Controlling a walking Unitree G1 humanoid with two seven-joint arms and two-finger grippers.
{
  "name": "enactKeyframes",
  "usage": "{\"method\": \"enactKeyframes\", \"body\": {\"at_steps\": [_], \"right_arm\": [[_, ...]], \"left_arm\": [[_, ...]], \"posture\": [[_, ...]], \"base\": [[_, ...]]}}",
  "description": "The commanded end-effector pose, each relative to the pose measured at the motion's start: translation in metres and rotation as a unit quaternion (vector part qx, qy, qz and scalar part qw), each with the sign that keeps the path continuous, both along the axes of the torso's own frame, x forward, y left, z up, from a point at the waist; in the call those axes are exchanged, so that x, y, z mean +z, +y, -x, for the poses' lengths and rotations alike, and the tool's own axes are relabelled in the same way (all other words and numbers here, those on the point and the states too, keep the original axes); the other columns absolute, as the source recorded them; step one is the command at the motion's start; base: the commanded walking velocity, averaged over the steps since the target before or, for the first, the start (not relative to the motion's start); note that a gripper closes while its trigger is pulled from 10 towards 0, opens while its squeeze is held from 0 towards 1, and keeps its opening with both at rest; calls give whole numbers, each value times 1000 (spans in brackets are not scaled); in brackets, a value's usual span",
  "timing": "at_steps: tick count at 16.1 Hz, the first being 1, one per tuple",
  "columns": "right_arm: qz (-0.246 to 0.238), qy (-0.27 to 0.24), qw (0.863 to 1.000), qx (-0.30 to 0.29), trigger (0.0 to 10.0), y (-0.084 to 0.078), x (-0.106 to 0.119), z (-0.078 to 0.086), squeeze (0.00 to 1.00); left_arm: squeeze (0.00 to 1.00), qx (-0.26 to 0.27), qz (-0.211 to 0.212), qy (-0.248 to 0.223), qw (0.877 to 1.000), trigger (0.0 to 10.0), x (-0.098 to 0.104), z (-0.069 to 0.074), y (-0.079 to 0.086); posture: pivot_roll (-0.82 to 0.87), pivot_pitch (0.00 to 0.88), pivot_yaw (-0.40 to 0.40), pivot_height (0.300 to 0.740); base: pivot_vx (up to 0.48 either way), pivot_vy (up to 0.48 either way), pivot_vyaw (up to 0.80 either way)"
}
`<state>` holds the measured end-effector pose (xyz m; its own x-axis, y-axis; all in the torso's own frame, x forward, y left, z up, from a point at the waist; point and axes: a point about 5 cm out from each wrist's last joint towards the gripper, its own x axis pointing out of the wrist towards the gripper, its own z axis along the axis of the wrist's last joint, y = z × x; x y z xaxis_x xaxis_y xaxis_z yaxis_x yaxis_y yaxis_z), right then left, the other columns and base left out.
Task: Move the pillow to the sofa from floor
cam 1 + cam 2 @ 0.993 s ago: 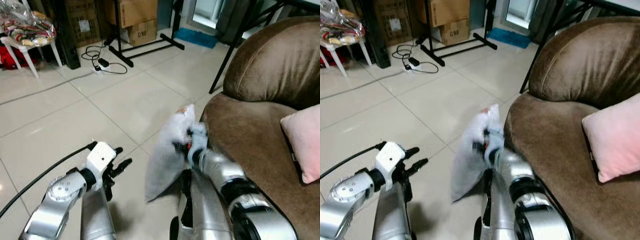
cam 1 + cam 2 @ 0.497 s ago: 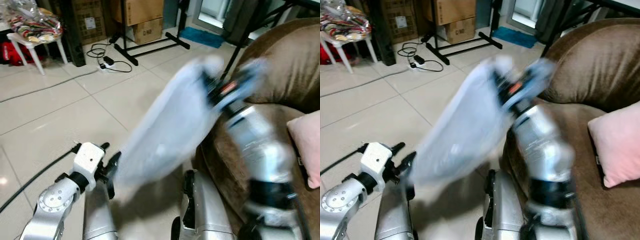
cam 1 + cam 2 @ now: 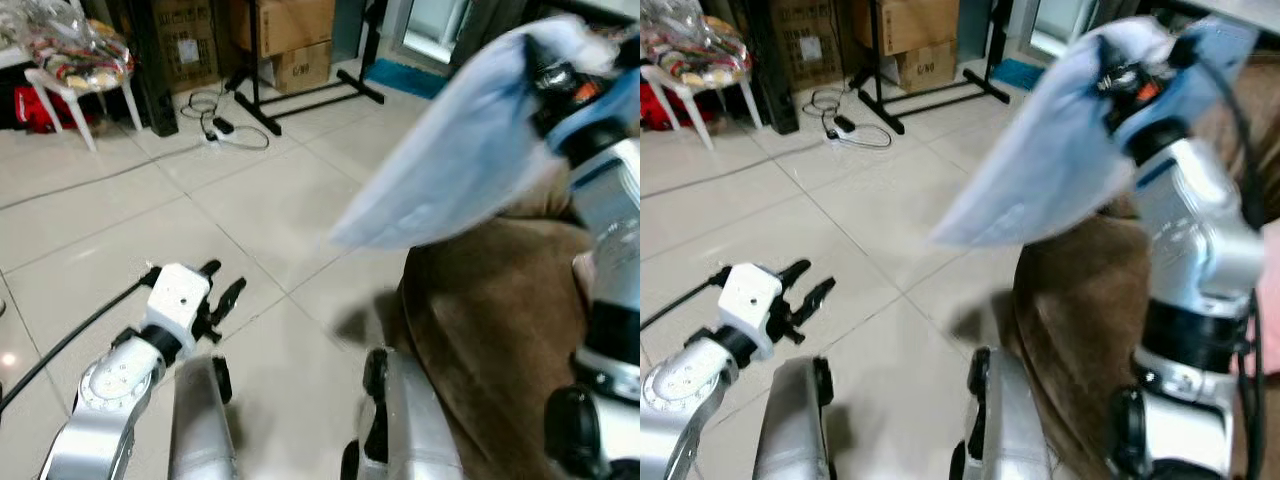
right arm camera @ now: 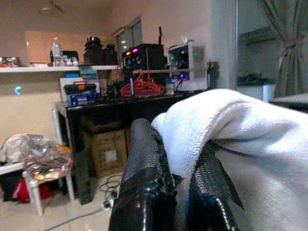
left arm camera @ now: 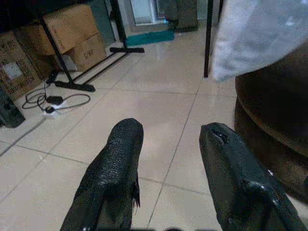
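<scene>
A pale blue-white pillow (image 3: 450, 160) hangs in the air above the front edge of the brown sofa (image 3: 490, 320), blurred by motion. My right gripper (image 3: 1130, 75) is raised high and shut on the pillow's top corner; in the right wrist view the black fingers (image 4: 144, 178) pinch the white fabric (image 4: 250, 139). My left gripper (image 3: 225, 300) is low over the tiled floor, open with nothing between its fingers (image 5: 115, 173).
A pink cushion (image 3: 1270, 260) lies on the sofa seat behind my right arm. Cardboard boxes (image 3: 290, 40), a black stand (image 3: 300, 95), a power strip with cables (image 3: 215, 125) and a white stool (image 3: 75, 70) line the far side of the floor.
My right arm has swung the pillow up and to the right, from floor level beside the sofa to high over its seat. The left gripper stays low and open.
</scene>
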<state>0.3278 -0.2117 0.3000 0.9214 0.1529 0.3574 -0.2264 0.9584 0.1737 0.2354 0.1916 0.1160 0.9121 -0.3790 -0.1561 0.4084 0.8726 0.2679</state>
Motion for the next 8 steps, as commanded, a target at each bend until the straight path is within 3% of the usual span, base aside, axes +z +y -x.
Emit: {"method": "enactKeyframes", "body": {"at_steps": [1,2,4,6,7,8], "right_arm": [[9,-28,1000,-9,10000,-3,14,1,0],[28,-10,999,-15,10000,0,5,-2,0],[103,70,992,-33,10000,11,-36,-11,0],[124,171,976,-52,10000,16,-87,-13,0],[135,237,960,-70,10000,16,-126,-9,0],[125,254,956,-72,10000,15,-137,-7,0]], "left_arm": [[0,1,0,-10,1000,10000,6,0,-2],[0,4,-1,-11,1000,10000,6,0,-1],[0,9,-5,-9,1000,10000,3,0,1],[0,8,-5,-8,1000,10000,3,-1,-1],[0,7,-6,-8,1000,10000,3,-2,-3],[0,7,-8,-8,1000,10000,3,-2,-2]], "posture": [[75,0,-125,536],[77,0,-125,546],[74,0,-123,566],[77,0,-122,586],[78,0,-117,601],[78,0,-117,611]], "base": [[0,0,0],[0,0,0],[0,0,0],[0,0,0],[0,0,0],[0,0,0]]}}
